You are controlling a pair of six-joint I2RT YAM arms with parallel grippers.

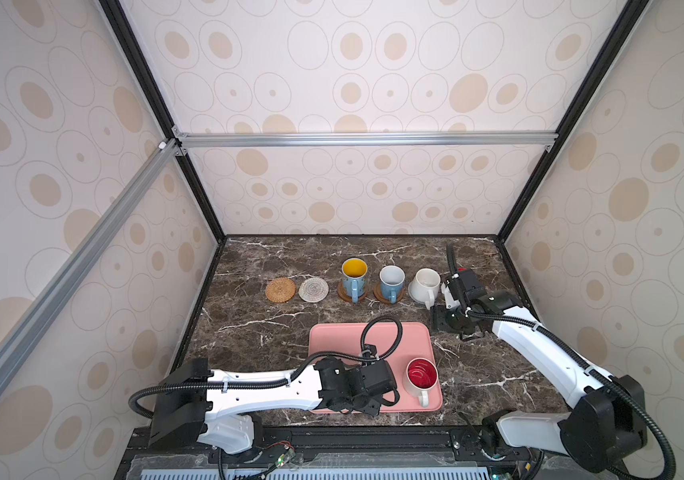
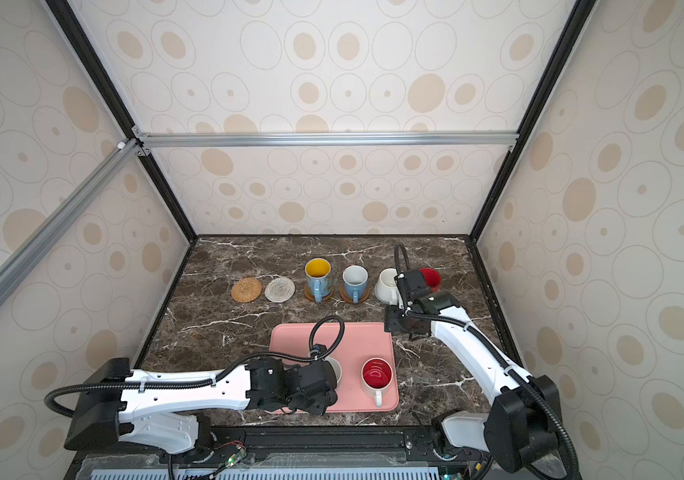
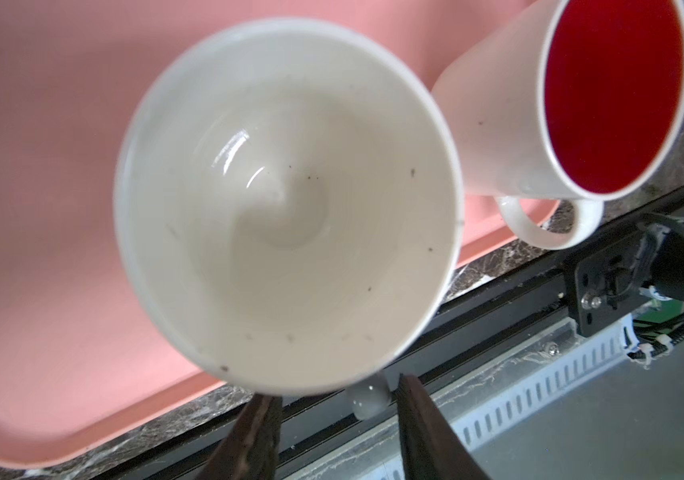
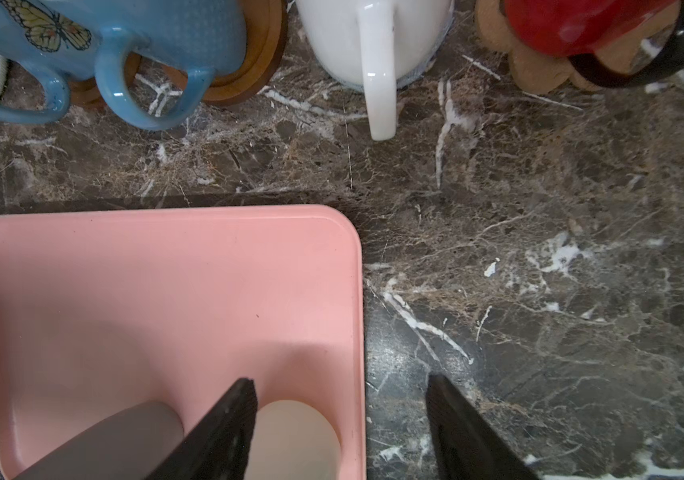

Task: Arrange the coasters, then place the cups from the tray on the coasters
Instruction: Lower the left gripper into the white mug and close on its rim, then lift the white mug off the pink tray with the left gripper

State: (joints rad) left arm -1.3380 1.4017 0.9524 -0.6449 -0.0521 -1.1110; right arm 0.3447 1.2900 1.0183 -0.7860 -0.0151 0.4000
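Two cups stand on the pink tray (image 1: pixel 332 336). One is white with a red inside (image 1: pixel 421 376). The other is grey with a white inside (image 3: pixel 290 199), and my arm mostly hides it in both top views. My left gripper (image 3: pixel 334 388) is open astride the grey cup's handle (image 3: pixel 369 401), which touches neither finger. My right gripper (image 4: pixel 340 390) is open and empty over the tray's far right corner. Behind it, four cups sit on coasters: patterned blue (image 1: pixel 354 276), light blue (image 1: pixel 391 282), white (image 1: pixel 424 284) and red (image 2: pixel 430 277).
A tan rattan coaster (image 1: pixel 280 289) and a cream woven coaster (image 1: pixel 313 289) lie bare at the left end of the row. The dark marble table (image 1: pixel 249 332) is walled at the back and on both sides. A black rail runs along its front edge.
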